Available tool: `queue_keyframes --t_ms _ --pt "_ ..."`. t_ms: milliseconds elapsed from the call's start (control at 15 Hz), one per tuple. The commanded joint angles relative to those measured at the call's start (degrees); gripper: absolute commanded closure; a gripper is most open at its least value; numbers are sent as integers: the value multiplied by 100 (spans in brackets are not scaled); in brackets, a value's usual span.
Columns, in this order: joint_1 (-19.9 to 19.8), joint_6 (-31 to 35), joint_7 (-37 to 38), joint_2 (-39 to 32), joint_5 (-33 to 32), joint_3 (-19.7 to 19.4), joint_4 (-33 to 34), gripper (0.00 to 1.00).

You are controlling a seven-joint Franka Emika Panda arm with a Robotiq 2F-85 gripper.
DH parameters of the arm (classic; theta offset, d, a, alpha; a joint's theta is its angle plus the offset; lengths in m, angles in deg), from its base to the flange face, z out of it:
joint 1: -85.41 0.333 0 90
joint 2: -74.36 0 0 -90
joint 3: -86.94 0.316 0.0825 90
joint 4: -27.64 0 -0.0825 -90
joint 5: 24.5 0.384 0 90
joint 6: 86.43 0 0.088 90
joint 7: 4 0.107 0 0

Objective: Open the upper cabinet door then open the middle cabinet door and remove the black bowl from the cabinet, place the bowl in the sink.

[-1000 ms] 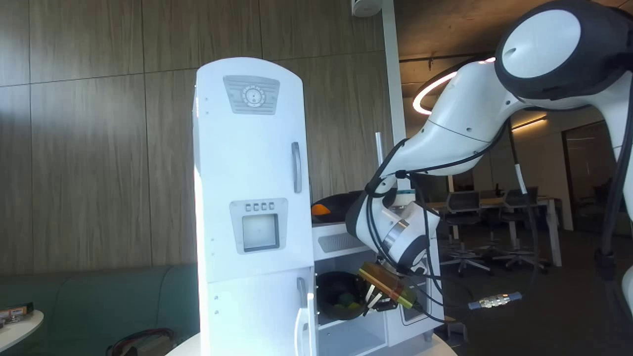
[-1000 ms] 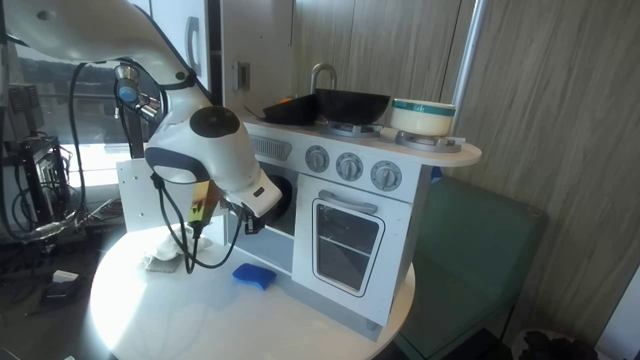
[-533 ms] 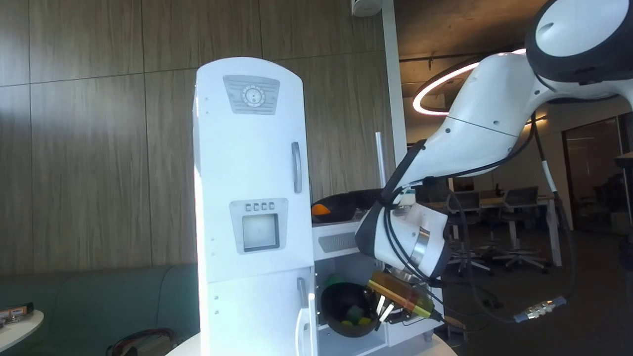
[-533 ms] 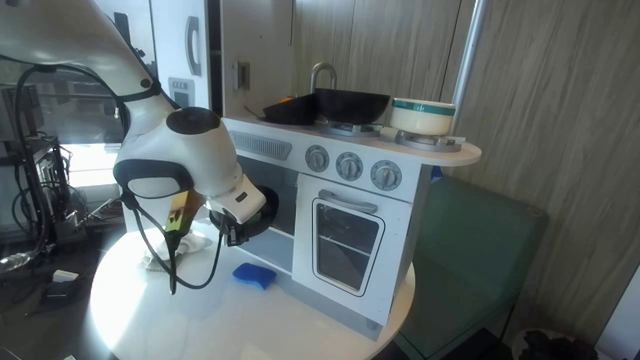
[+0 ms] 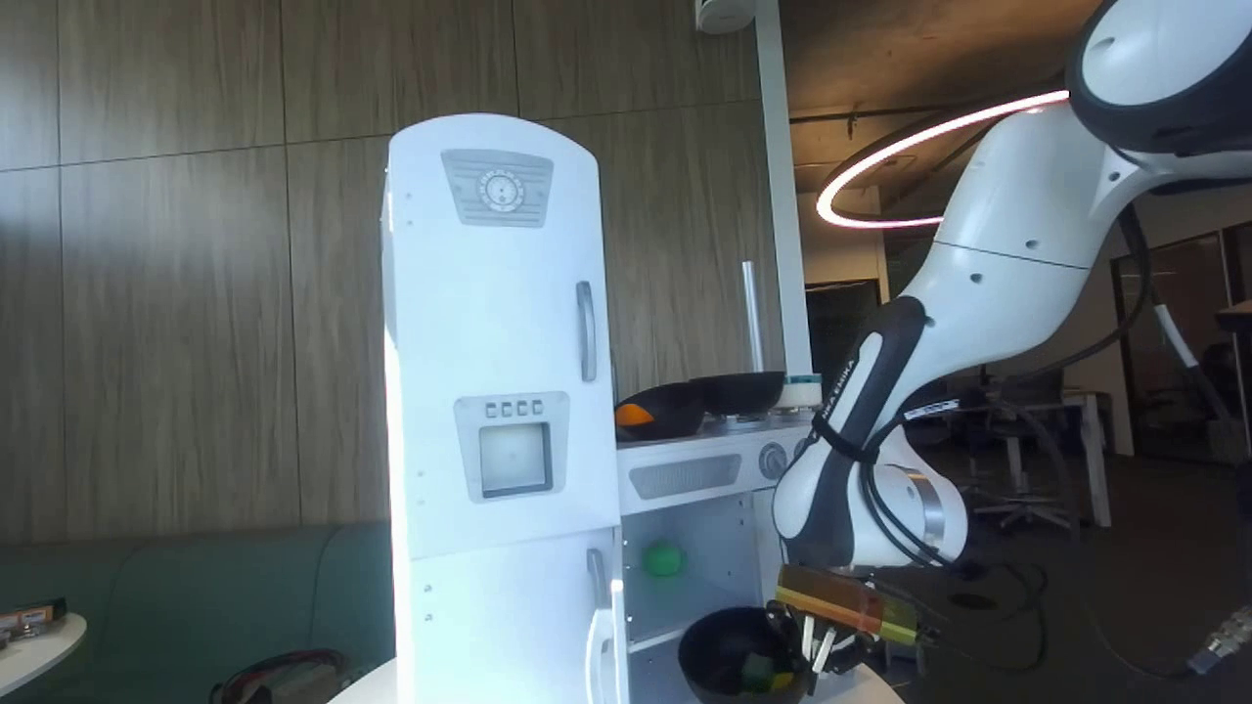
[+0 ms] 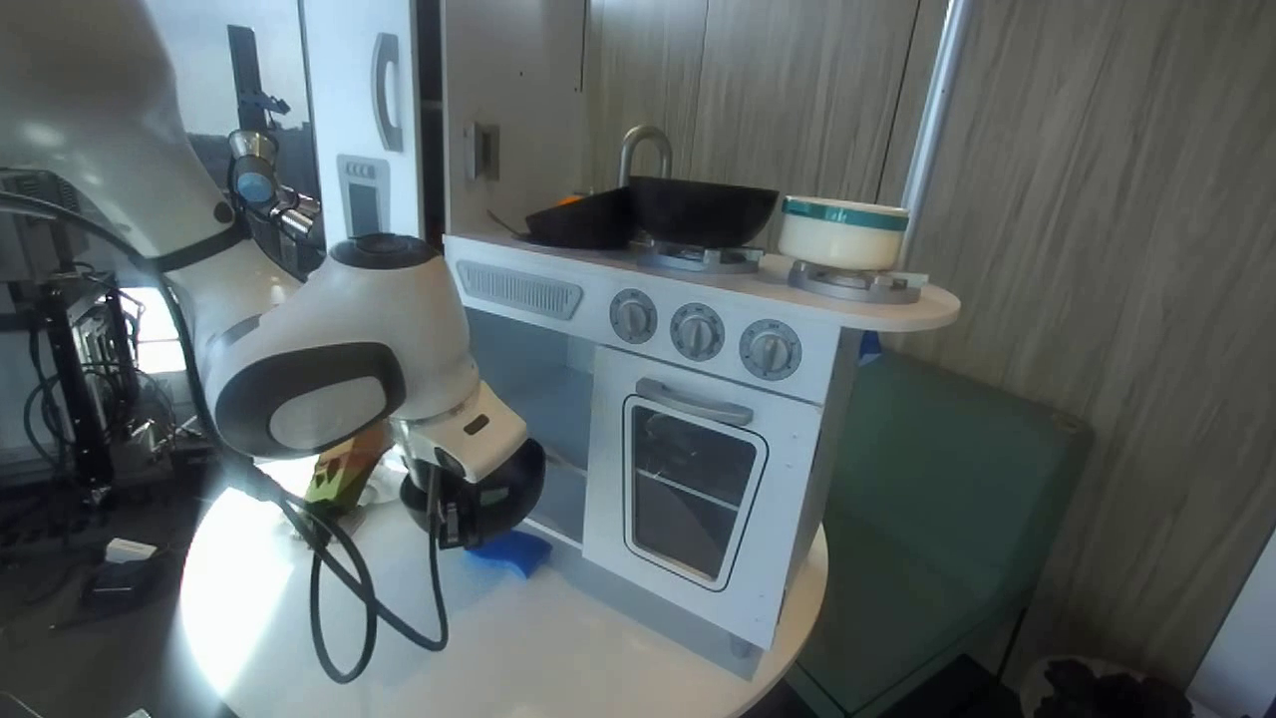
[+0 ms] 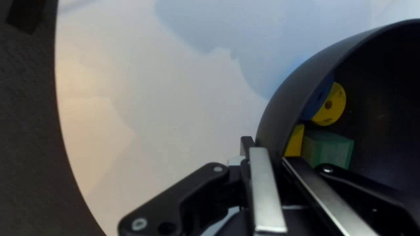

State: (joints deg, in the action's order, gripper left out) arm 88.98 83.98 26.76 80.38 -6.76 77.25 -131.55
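Note:
My gripper [image 7: 274,154] is shut on the wall of the black bowl [image 7: 295,88], one finger outside and one inside. The bowl is tilted and holds a green block [image 7: 328,149] and yellow and blue pieces. In both exterior views, the bowl [image 5: 734,650] [image 6: 518,489] hangs outside the open middle compartment [image 5: 699,533], above the table, with my gripper [image 5: 814,650] at its side. The upper cabinet door [image 5: 489,293] has a rounded top; a dark gap shows beside the door [image 6: 349,60]. The sink basin is hidden; its faucet [image 6: 646,140] shows behind the pans.
A green ball [image 5: 662,559] sits inside the compartment. Black pans [image 6: 703,209] and a cream pot with a teal rim [image 6: 847,239] stand on the stove top. A blue sponge [image 6: 518,553] lies on the white table [image 6: 558,648]. The oven door [image 6: 698,489] is shut.
The gripper has drawn the bowl out of the middle compartment and lower, away from the cabinet. The green ball on the shelf has come fully into view.

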Motion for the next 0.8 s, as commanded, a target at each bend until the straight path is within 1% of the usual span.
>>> queue_keyframes --t_ms 0,67,133,200,333,533,600,733 --pt "-1579 -1192 1101 233 -1639 922 -6 98" --pt "-2034 -1802 1524 476 -2154 1323 17 98" --pt "-2058 -2229 1957 577 -2659 1352 48 98" --pt "-1721 -2693 1981 684 -2776 1059 89 98" --pt "-1561 -3633 1670 1080 -2563 1046 154 98" --pt "-1310 -4944 1304 1860 -2365 1059 264 98" --pt "-1256 -5168 1173 1920 -2359 1057 348 98" --pt "-1164 -5356 896 1953 -2295 1033 507 98"
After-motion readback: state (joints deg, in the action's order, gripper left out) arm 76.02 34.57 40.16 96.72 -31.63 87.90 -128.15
